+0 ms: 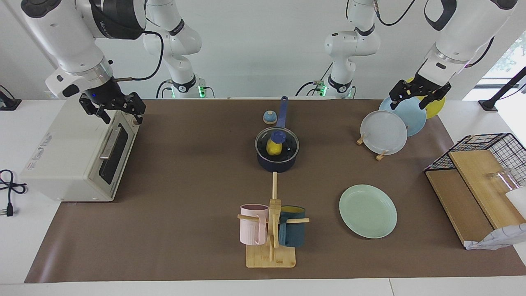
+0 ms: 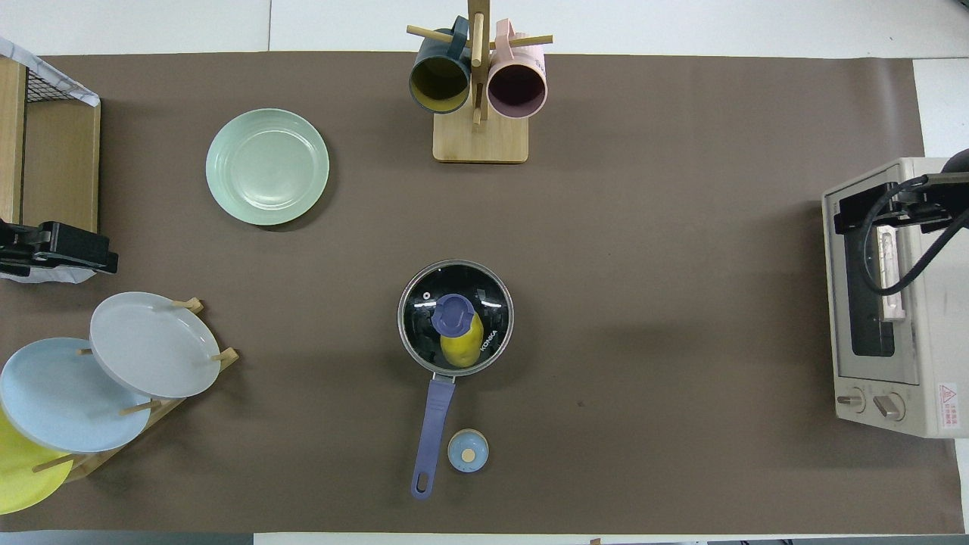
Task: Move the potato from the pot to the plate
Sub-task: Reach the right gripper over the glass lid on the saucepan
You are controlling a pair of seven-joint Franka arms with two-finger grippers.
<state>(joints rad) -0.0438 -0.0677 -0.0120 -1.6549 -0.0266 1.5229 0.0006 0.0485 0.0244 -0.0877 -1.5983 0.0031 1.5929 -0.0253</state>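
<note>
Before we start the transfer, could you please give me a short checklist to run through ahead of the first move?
1. Potato in the pot: ok, seen through the glass.
2. Pot open for a grasp: not ok, the lid sits on it, so the lid comes off first.
3. Plate free to receive: ok, nothing lies on it; it is farther from the robots than the pot, toward the left arm's end.
4. Left gripper free: ok, open, holding nothing, near the plate rack.
5. Right gripper free: ok, open, holding nothing, over the toaster oven.
</note>
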